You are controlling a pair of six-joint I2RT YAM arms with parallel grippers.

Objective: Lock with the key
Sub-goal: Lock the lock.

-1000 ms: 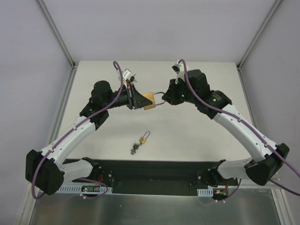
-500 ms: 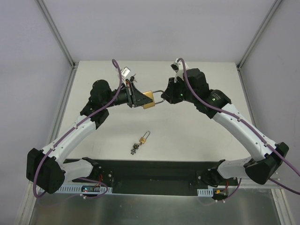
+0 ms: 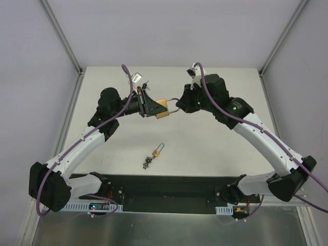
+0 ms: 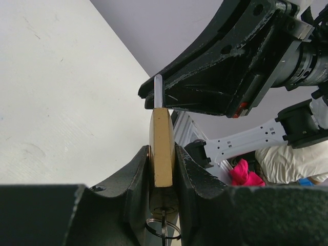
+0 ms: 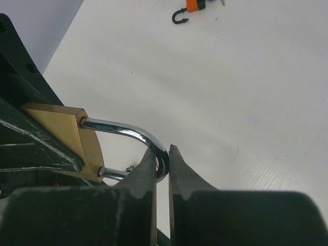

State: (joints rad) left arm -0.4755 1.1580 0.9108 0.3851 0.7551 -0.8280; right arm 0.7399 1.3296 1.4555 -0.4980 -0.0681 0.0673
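Observation:
A brass padlock (image 3: 163, 109) hangs in the air between both arms above the table's middle. My left gripper (image 3: 152, 108) is shut on its brass body (image 4: 162, 128), one finger on each flat side. Under the body a key with its ring (image 4: 164, 228) sits at the keyhole. My right gripper (image 3: 179, 106) is shut on the bend of the steel shackle (image 5: 123, 128), fingertips (image 5: 149, 160) pinching it. In the right wrist view both shackle legs meet the body (image 5: 59, 128).
A second small padlock with keys (image 3: 156, 152) lies on the table nearer the arm bases. An orange lock with a black shackle (image 5: 190, 7) lies farther back. The table is white, with walls and frame posts (image 3: 62, 38) around it.
Both arms and the padlock have risen slightly. Both grips are unchanged.

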